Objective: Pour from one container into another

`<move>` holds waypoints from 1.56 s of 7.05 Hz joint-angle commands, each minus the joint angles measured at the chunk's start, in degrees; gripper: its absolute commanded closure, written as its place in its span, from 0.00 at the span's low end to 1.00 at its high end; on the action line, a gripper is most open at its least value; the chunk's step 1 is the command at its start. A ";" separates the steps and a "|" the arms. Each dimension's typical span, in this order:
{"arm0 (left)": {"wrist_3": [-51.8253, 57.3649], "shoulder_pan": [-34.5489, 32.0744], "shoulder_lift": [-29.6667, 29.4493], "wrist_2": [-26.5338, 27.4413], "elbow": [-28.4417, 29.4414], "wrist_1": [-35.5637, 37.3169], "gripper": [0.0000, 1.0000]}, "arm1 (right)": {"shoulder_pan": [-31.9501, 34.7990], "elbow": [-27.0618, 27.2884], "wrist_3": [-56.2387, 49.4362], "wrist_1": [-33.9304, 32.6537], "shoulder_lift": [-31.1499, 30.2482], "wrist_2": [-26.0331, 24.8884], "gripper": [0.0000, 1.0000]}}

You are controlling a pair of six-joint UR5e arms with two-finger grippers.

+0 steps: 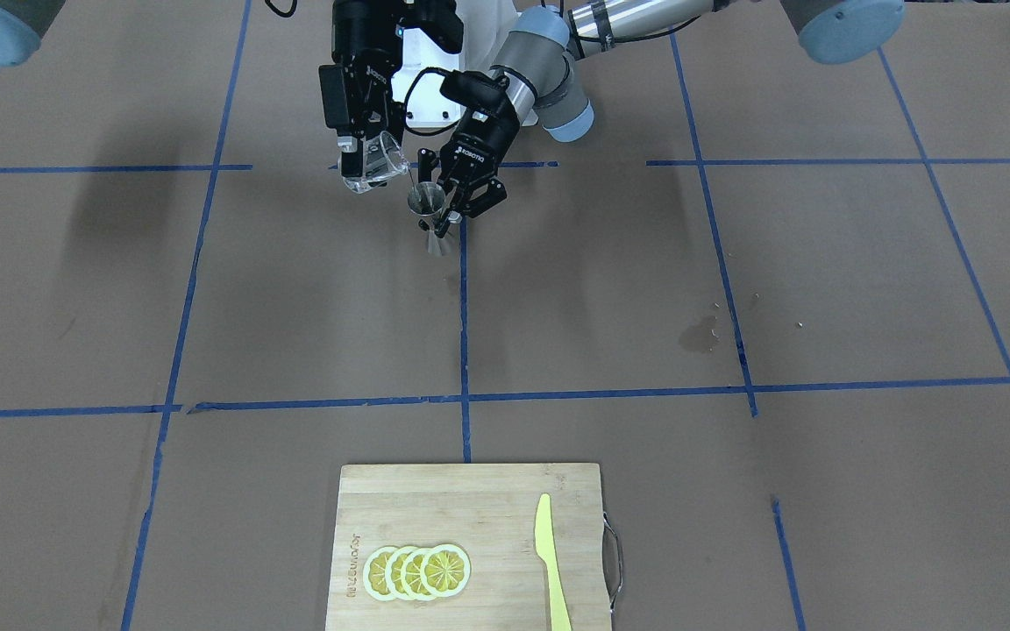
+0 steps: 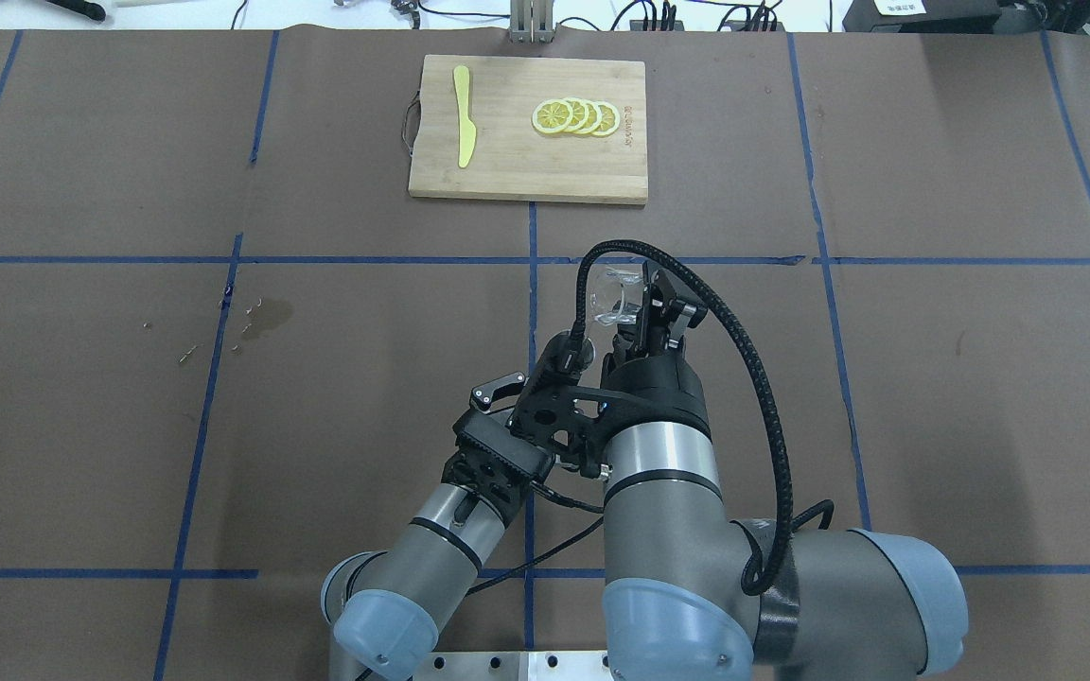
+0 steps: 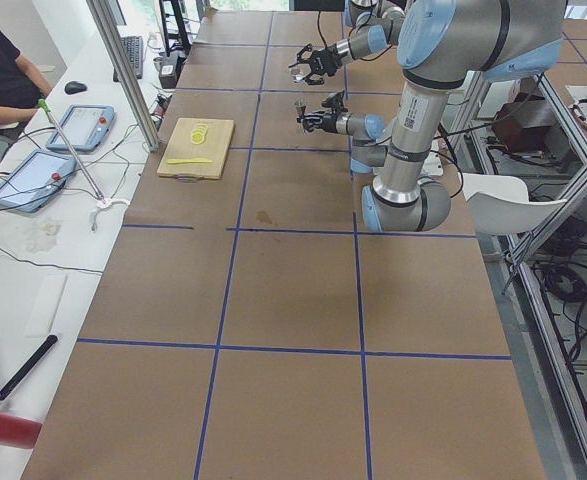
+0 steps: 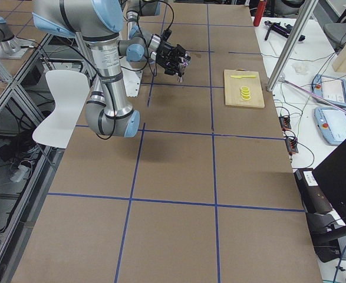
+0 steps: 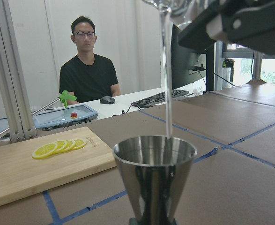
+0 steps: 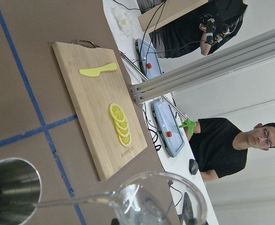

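The clear glass cup is tilted in the air, and my right gripper is shut on it. Just below its lip is the silver jigger, upright and off the table, with my left gripper shut on its waist. In the left wrist view a thin stream of clear liquid falls into the jigger. The right wrist view shows the cup's rim above the jigger's open mouth. From overhead, the cup sits beyond the right wrist and the jigger is mostly hidden by the arms.
A wooden cutting board lies at the far side of the table, carrying lemon slices and a yellow knife. A wet stain marks the brown paper. A seated person and tablets are beyond the table.
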 commanded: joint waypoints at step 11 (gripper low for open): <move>-0.18 0.09 -0.09 -0.09 -0.07 0.00 1.00 | -0.35 0.47 -6.72 -8.62 3.69 -0.81 1.00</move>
